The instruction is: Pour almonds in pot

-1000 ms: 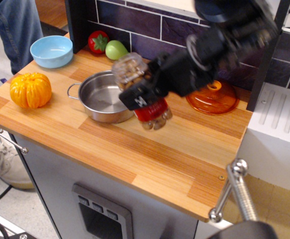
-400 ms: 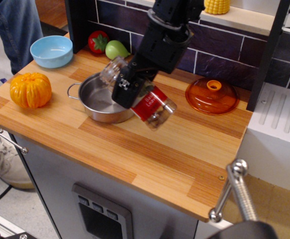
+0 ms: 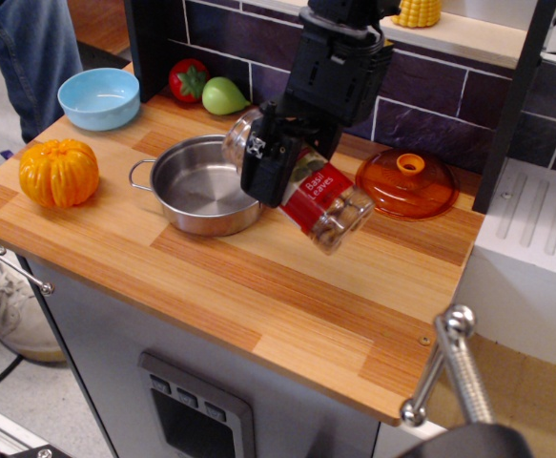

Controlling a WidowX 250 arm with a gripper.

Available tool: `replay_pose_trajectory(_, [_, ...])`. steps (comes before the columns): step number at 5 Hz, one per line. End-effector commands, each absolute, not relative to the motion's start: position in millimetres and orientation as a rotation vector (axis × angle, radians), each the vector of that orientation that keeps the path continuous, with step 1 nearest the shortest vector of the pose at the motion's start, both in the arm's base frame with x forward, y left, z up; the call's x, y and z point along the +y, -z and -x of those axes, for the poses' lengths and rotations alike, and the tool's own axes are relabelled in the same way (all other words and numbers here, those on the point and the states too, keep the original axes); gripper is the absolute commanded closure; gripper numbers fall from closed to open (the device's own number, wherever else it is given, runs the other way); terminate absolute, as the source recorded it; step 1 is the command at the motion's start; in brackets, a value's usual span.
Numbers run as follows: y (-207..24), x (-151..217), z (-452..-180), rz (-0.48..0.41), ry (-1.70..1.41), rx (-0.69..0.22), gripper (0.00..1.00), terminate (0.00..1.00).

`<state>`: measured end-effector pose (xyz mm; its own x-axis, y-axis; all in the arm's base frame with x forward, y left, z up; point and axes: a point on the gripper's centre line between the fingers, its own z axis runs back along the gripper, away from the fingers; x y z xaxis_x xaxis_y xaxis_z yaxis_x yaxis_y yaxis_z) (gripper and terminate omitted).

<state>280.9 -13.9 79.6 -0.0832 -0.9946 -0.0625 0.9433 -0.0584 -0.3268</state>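
My gripper (image 3: 276, 162) is shut on the clear glass jar (image 3: 306, 186) with the red and white label. The jar is tilted: its mouth end points up-left over the right rim of the pot, its base hangs down-right above the counter. The almonds (image 3: 339, 221) show as brown nuts gathered at the jar's lower base end. The pot (image 3: 201, 186), a shallow shiny steel pan with loop handles, sits on the wooden counter left of the jar, its inside looks bare metal.
An orange translucent lid (image 3: 408, 186) lies right of the jar. A light blue bowl (image 3: 98, 97), a red pepper (image 3: 189, 80) and a green fruit (image 3: 223, 95) stand at the back left. An orange pumpkin (image 3: 59, 173) sits at the left edge. A person's leg (image 3: 30, 52) is at far left.
The arm turned from leaning in from the upper right to upright over the counter. The jar moved right and a little up, staying tilted, with the almonds now settled at its lower end.
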Motion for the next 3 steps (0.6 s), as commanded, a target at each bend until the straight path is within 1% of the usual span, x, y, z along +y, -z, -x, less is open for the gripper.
replay_pose_trajectory(1, [-94, 6, -283, 0.311, 1.656, 0.245, 1.0, 0.0])
replay_pose_trajectory(2, [-98, 17, -292, 0.435, 1.663, 0.225, 1.0, 0.0])
replay_pose_trajectory(3, [-102, 26, -302, 0.629, 1.681, 0.184, 1.0, 0.0])
